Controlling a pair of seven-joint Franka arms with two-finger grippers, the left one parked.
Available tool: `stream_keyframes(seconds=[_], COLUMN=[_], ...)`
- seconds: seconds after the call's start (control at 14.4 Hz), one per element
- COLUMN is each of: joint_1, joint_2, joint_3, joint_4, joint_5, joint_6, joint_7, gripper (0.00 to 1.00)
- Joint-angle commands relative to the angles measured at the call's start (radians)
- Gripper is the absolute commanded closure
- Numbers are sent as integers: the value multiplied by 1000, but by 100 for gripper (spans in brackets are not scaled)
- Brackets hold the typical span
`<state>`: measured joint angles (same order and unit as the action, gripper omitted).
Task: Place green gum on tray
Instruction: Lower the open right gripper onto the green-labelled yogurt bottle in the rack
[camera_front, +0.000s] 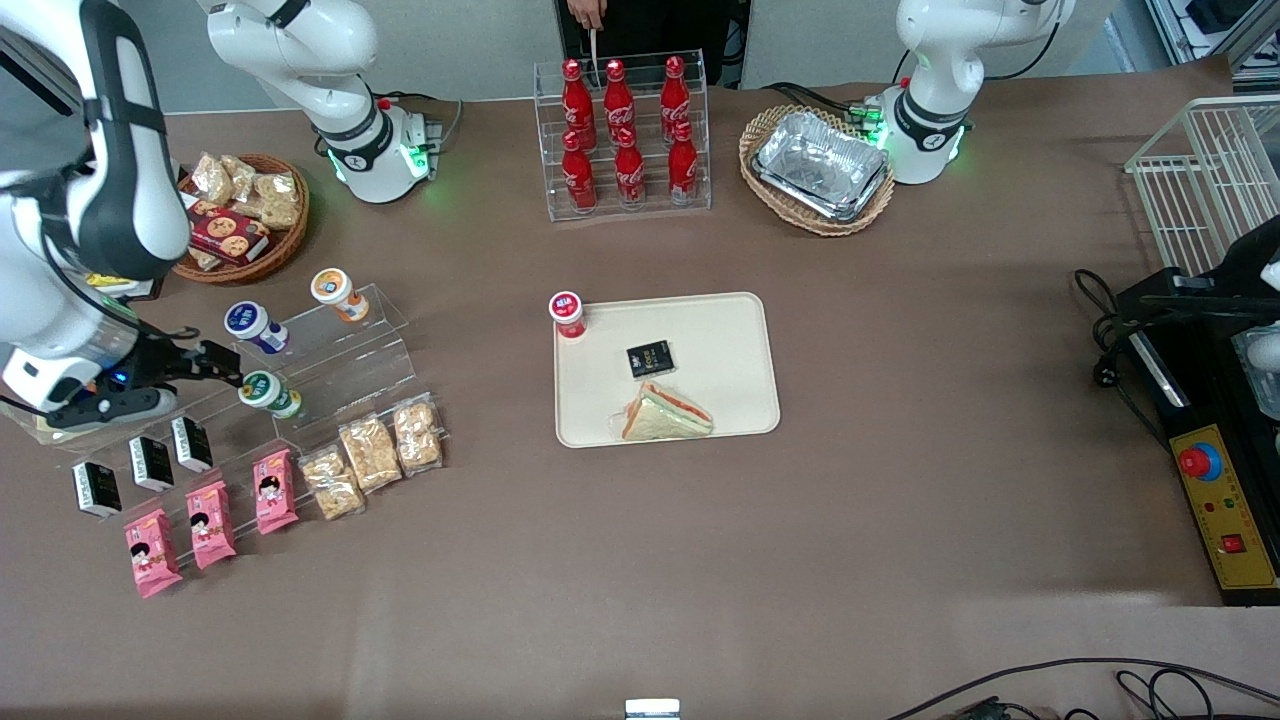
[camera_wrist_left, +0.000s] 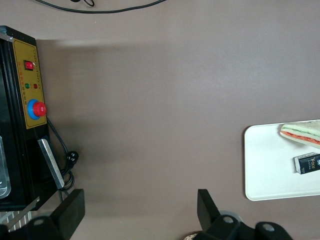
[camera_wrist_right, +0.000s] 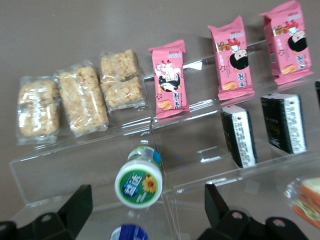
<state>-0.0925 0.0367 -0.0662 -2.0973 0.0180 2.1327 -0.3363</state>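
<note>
The green gum (camera_front: 270, 393) lies tipped on the clear stepped rack (camera_front: 345, 350), its lid facing up toward the wrist camera, its long axis running down the rack's slope. The tool (camera_front: 215, 365) hovers just beside it, toward the working arm's end of the worktop, fingers spread wide with the bottle lined up between them and nothing held. The tray (camera_front: 740, 330) sits well apart from the gum. In the wrist view the fingertips are visible, but the blue-lidded bottle (camera_wrist_right: 129, 233) is cut off.
</note>
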Motion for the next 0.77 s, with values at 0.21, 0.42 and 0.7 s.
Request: stream_keyframes(seconds=[0.21, 0.42, 0.7], joint_1=[0, 2, 23], joint_2=[5, 3, 8], joint_3=[0, 0, 3], joint_4=[-144, -168, -184], joint_5=[-3, -3, -4], joint_6=[158, 184, 204], joint_7=[3, 6, 69], gripper=[0, 0, 0])
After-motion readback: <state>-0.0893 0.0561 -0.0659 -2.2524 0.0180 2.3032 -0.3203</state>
